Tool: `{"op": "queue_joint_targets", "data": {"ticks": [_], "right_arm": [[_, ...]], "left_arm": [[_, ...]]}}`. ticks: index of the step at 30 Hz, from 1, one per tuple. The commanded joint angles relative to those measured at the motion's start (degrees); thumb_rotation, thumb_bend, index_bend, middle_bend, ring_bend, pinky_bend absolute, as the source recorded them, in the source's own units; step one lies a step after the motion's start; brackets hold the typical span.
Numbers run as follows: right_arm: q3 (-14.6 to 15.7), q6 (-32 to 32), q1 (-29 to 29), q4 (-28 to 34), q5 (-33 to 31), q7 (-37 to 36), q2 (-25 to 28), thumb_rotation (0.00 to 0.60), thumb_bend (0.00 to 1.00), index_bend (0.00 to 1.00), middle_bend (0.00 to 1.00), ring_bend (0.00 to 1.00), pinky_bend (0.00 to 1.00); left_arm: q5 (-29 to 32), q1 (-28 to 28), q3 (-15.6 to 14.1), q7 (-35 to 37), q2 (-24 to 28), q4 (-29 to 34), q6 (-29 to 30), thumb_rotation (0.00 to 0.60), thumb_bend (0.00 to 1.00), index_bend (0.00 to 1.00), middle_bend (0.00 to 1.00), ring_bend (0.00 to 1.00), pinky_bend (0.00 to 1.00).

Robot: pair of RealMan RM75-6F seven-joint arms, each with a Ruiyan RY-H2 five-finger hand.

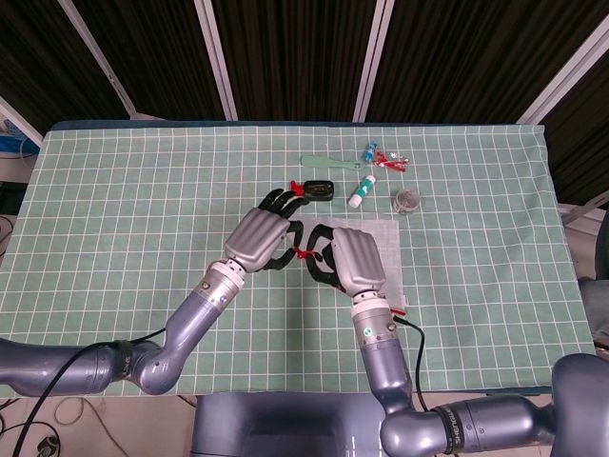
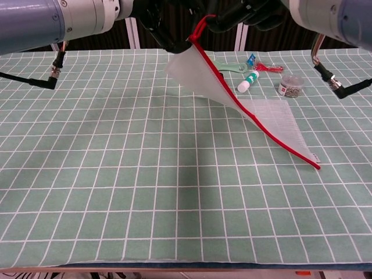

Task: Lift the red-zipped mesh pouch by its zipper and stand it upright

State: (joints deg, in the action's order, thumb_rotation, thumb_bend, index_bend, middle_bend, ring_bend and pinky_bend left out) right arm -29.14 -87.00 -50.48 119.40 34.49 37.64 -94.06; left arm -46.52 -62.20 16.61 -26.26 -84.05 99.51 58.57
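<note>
Above mid-table, my right hand [image 2: 241, 14] pinches the red zipper [image 2: 256, 119] of the mesh pouch [image 2: 273, 119]; my left hand [image 1: 262, 236] steadies its raised corner (2 corners still touch the cloth). I judge mid-lift; next, raise it until it hangs upright.
</note>
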Motion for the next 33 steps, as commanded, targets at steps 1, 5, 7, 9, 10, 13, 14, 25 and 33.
{"op": "queue_joint_targets", "data": {"ticks": [1,5,7,9,10,13,14,25,33], "right_arm": [[0.5,-0.2,0.6,0.2,0.3,-0.6,0.4,0.600,0.71,0.68,1.00,1.00,1.00],[1.4,-0.6,1.9,0.4,0.6,-1.9,1.1,0.600,0.71,0.68,1.00,1.00,1.00],[1.9,-0.6,2.6,0.4,0.6,-2.4,1.4,0.600,0.71,0.68,1.00,1.00,1.00],[2.3,-0.6,3.2,0.3,0.6,-3.0,1.7,0.600,0.71,0.68,1.00,1.00,1.00],[2.4,-0.5,3.5,0.2,0.6,-3.2,1.8,0.600,0.71,0.68,1.00,1.00,1.00],[2.7,-0.4,4.1,-0.2,0.4,-3.8,2.1,0.600,0.71,0.68,1.00,1.00,1.00],[2.7,-0.3,4.2,-0.3,0.4,-4.1,2.2,0.600,0.71,0.68,1.00,1.00,1.00],[2.6,0.0,5.3,-1.3,-0.1,-4.9,3.1,0.600,0.71,0.68,1.00,1.00,1.00],[2.3,0.0,6.0,-2.0,-0.6,-5.2,3.8,0.600,0.71,0.68,1.00,1.00,1.00]], "left_arm": [[-0.7,0.2,0.4,0.8,-0.4,-0.2,0.6,0.600,0.42,0.60,0.12,0.00,0.00],[-1.8,0.5,1.2,1.8,-1.0,-0.5,1.7,0.600,0.42,0.60,0.12,0.00,0.00],[-2.3,0.6,1.8,2.5,-1.3,-0.5,2.2,0.600,0.42,0.60,0.12,0.00,0.00],[-2.7,0.8,2.5,3.4,-1.6,-0.4,2.8,0.600,0.42,0.60,0.12,0.00,0.00],[-2.9,0.9,2.8,3.9,-1.8,-0.4,3.1,0.600,0.42,0.60,0.12,0.00,0.00],[-3.9,1.2,3.9,5.6,-2.5,-0.2,4.2,0.600,0.42,0.60,0.12,0.00,0.00],[-4.6,1.3,4.1,6.1,-2.7,-0.3,4.6,0.600,0.42,0.60,0.12,0.00,0.00],[-8.4,2.0,6.5,9.7,-4.3,-1.6,7.2,0.600,0.42,0.60,0.12,0.00,0.00],[-9.1,2.1,9.3,11.4,-4.6,-2.2,8.7,0.600,0.42,0.60,0.12,0.00,0.00]]}}
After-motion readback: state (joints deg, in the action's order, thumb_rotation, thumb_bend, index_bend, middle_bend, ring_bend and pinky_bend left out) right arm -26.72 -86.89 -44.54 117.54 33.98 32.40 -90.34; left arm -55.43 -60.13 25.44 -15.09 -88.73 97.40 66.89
